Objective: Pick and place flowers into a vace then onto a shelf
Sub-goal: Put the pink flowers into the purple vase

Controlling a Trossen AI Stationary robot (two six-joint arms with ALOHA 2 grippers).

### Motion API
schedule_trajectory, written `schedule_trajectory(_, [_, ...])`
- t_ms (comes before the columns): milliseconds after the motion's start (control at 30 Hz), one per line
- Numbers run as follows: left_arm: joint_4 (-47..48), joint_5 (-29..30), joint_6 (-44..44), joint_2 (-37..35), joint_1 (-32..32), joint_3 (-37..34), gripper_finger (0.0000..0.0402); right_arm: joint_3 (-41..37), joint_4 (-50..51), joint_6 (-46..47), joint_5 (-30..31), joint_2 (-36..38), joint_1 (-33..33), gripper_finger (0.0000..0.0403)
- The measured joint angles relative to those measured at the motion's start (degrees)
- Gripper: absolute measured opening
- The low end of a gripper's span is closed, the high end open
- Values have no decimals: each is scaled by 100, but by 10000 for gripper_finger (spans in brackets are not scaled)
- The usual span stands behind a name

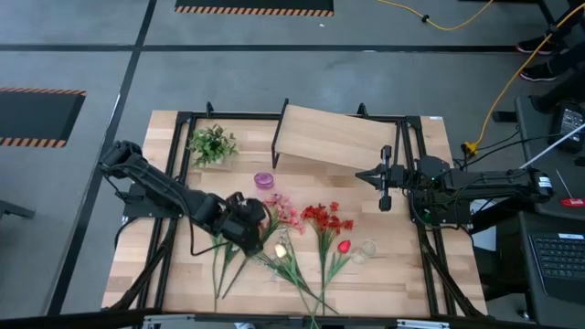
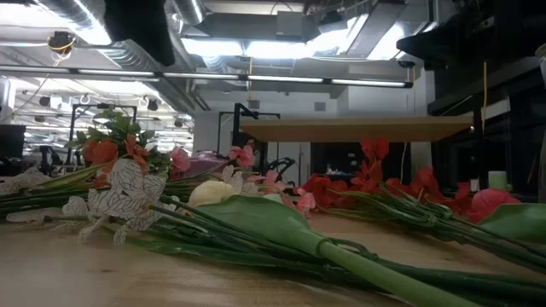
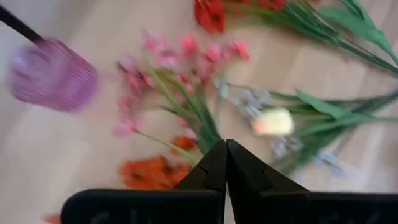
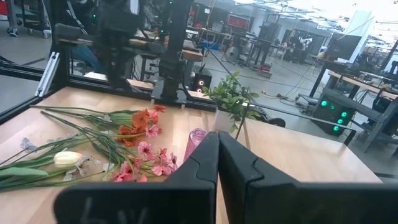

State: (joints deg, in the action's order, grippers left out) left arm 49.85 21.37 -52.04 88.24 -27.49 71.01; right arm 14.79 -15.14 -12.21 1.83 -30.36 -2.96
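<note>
1. The left claw (image 1: 262, 222) sits left of centre in the high view, above the heap of flowers (image 1: 297, 239). Its fingers (image 3: 214, 167) are pressed together with no stem between them, and it holds nothing.

2. The right claw (image 1: 361, 174) is right of centre in the high view, hovering just off the lower right corner of the shelf (image 1: 334, 137). Its fingers (image 4: 202, 158) are also closed on each other, empty.

3. The flowers lie loose on the worktop (image 1: 164, 265) in the lower middle of the high view, with the stems fanning toward the bottom edge of the frame.
   - Pink blooms (image 1: 283, 210) lie nearest the left claw.
   - A red cluster (image 1: 324, 217) lies to the right of the pink blooms.
   - A single red bud (image 1: 345, 246) lies farther right and lower.
   - A pale yellow bud (image 1: 281, 249) lies below the left claw.

4. A small purple vase (image 1: 264, 180) stands on the worktop at the centre of the high view, above the pink blooms and just beside the lower left corner of the shelf (it carries no flowers).

5. The shelf occupies the upper middle of the high view. In the low view its board (image 2: 358, 128) spans the right half, above the flowers.

6. A small green leafy plant (image 1: 212, 144) stands at the upper left of the worktop, well apart from the heap.

7. A clear glass item (image 1: 366, 249) lies right of the red bud (its kind cannot be determined).
</note>
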Motion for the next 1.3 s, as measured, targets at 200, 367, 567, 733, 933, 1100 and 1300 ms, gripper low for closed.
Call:
schedule_trajectory(200, [283, -560, -767, 293, -151, 96, 2, -2, 32, 11, 0, -1, 0, 12])
schedule_trajectory(367, [334, -654, -1024, 474, -230, 96, 2, -2, 46, 13, -2, -1, 0, 12])
schedule_trajectory(567, [321, -722, -982, 559, -298, 95, 6, -2, 94, 15, -1, -1, 0, 12])
schedule_trajectory(733, [316, -547, -1040, 559, -362, 93, 25, -2, 136, 15, -2, -1, 0, 12])
schedule_trajectory(933, [316, -434, -1040, 559, -366, 93, 63, -4, 249, 13, -2, -1, 0, 12])
schedule_trajectory(1100, [312, -361, -1035, 559, -365, 20, 104, -4, 281, 9, -2, -1, 0, 12])
schedule_trajectory(1300, [289, -436, -1300, 559, -365, -210, 150, -7, 307, 3, -2, -1, 0, 12])
